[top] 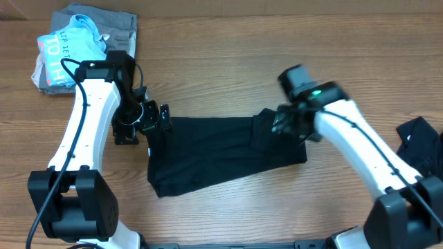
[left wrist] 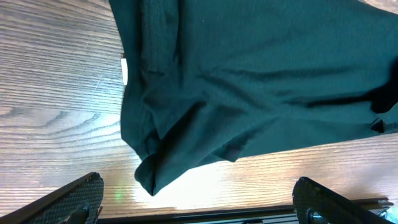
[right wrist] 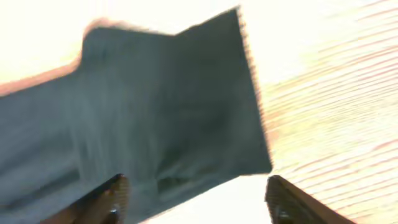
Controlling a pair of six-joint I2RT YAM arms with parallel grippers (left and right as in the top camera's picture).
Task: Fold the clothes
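Black T-shirt (top: 214, 149) runs lengthwise between our left tool (top: 160, 119) and right tool (top: 280, 123); we see both spread wide, empty.

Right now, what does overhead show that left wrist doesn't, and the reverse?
Overhead only: both arms, a blue shirt on a grey garment top left, and another black garment at the right edge.
Left wrist only: a crumpled corner and the left gripper with fingers wide apart and nothing between them.
Both: the black shirt lying on the wood table, the white label at its edge, and the right gripper over its right end.
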